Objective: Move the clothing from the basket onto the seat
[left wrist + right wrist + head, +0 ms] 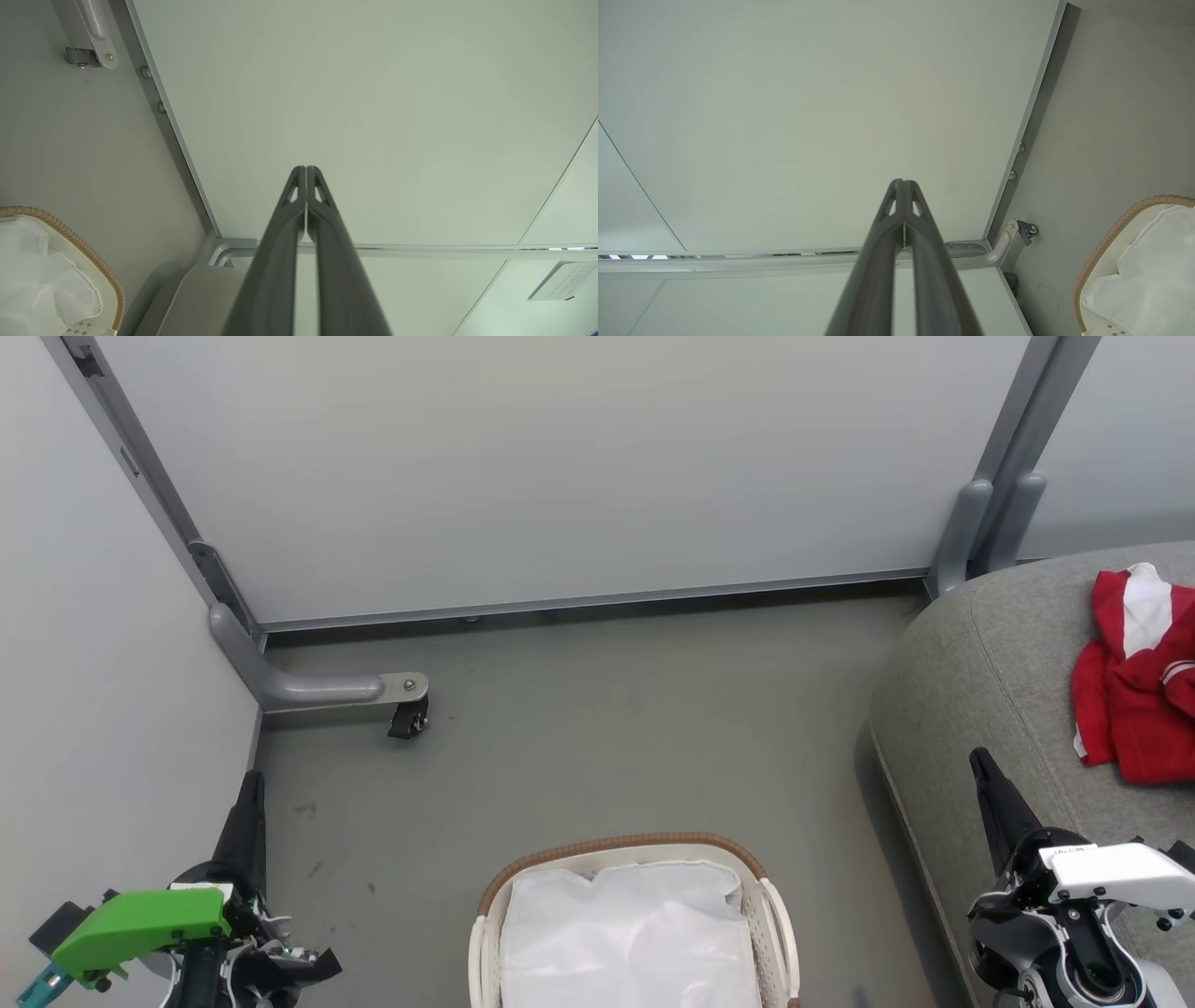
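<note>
Basket (627, 846) sits on the grey floor (607, 737), low in the middle of the head view. Cream perforated wall, brown woven rim. Inside it: the white cloth liner (635, 933), crumpled, spread across the opening.

Clothing (1134, 700) is well apart from the basket, off to its right and further back. It's a bunched heap of red fabric with white stripes, lying on top of the seat (990, 681). The heap runs off the right edge of the head view, so its full extent can't be told. No lettering readable.

The seat is grey woven upholstery, to the right of the basket. Its rounded front edge is near the basket's right handle, with a strip of floor between them.

Left gripper (306, 170) is left of the basket. The fingers are pressed together along their length with a hairline seam between them at the tips, and nothing is held. It points at the pale partition panel (560, 476) beyond the basket. A green housing (140, 924) sits on its wrist.

Right gripper (902, 183) is right of the basket, over the seat's near edge. Its fingers are closed tip to tip on nothing. Whether it touches the upholstery can't be told. A white housing (1111, 870) sits on its wrist.

Beyond the basket to its left, a black caster (409, 719) hangs under the grey frame foot (308, 686) of the partition.
</note>
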Robot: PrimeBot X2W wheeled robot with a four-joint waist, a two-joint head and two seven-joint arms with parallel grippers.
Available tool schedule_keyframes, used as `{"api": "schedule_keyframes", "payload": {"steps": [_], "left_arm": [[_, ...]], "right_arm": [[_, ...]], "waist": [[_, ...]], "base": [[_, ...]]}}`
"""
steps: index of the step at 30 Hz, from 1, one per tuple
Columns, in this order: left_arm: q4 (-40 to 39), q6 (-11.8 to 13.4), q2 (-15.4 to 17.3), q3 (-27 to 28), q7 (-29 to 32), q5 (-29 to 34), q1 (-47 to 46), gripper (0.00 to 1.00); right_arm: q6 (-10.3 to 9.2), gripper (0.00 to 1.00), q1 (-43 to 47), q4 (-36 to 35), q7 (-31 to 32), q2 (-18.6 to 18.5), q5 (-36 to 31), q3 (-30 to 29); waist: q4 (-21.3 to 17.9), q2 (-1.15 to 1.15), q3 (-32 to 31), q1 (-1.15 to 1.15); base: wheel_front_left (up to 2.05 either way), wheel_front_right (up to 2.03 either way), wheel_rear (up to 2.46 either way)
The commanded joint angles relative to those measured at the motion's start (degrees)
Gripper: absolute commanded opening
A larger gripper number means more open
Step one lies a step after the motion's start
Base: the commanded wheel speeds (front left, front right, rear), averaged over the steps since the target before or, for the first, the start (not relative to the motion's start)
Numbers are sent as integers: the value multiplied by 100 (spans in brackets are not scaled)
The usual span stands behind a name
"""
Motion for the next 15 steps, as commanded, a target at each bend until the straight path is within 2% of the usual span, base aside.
{"api": "schedule_keyframes", "payload": {"steps": [1, 15], "left_arm": [[-6, -20, 38, 11, 16, -17, -53, 0], [-6, -21, 38, 11, 16, -18, -54, 0]], "right_arm": [[-2, 0, 61, -22, 7, -34, 20, -10], [-2, 0, 61, -22, 7, -34, 20, -10]], "waist": [[0, 0, 0, 0], [0, 0, 0, 0]], "base": [[0, 0, 0], [0, 0, 0]]}}
